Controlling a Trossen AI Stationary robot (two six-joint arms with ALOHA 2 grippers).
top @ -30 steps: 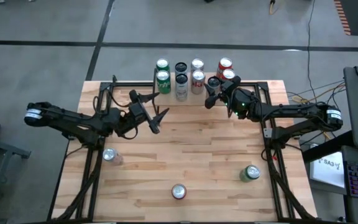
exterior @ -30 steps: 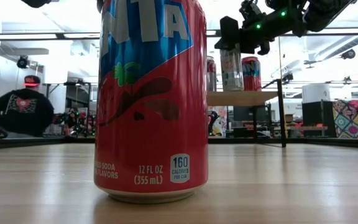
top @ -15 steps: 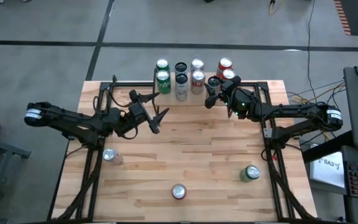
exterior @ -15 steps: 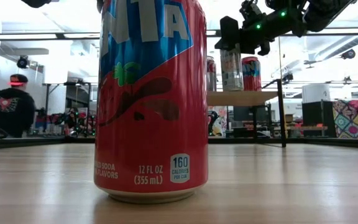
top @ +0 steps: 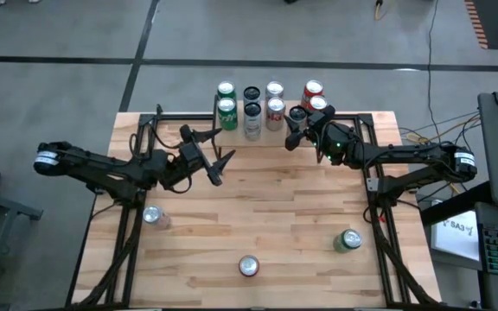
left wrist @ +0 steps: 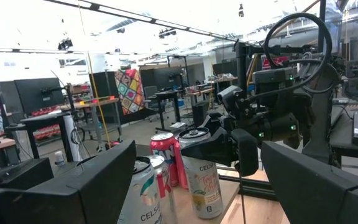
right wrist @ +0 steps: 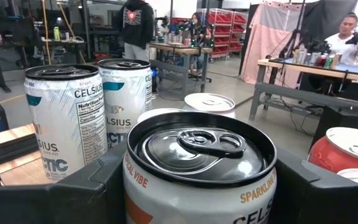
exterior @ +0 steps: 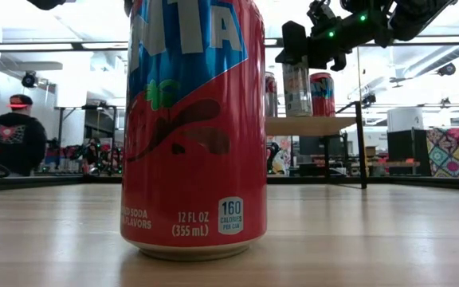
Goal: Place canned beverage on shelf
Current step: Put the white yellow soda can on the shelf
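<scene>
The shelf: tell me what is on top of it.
The shelf carries a cluster of upright cans: green, dark, white and red. The right gripper holds another can at the shelf's right end. The arm covers where that can's base sits.

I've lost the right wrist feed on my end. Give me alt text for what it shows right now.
The right gripper is shut on a Celsius can, its black lid and pull tab filling the foreground between the two dark jaws. Behind it stand two white Celsius cans, a silver can lid, and part of a red can. People show in the room beyond.
</scene>
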